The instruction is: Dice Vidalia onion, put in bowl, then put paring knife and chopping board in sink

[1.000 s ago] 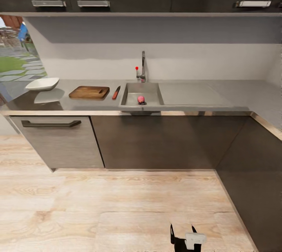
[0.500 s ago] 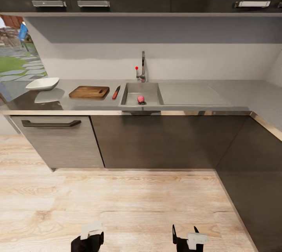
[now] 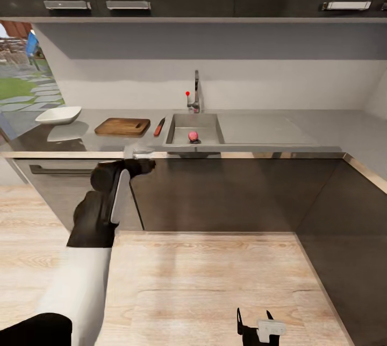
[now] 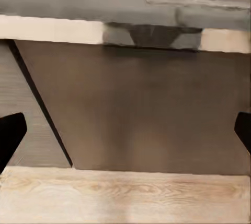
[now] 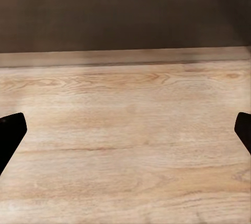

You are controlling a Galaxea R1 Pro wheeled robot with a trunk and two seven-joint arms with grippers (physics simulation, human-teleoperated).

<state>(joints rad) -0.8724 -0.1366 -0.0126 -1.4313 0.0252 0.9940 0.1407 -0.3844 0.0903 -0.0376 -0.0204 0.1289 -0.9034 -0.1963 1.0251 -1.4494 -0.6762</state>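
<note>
1. The onion (image 3: 193,135) is seen in the sink (image 3: 173,129), by the drain.
2. The left gripper (image 3: 141,164) is held spread below the counter (image 3: 102,144) edge, aimed sinkward.
3. The right gripper (image 3: 252,318) is kept spread, low over the floor.

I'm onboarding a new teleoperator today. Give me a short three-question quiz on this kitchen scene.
1. True or false: the small pinkish-red onion lies in the stainless-steel sink.
2. What lies between the brown wooden chopping board and the sink? A) shallow white bowl B) red-handled paring knife
3. Which gripper is raised to the grey steel countertop edge?

Key: 1 true; 2 B; 3 left gripper, not right gripper.
</note>
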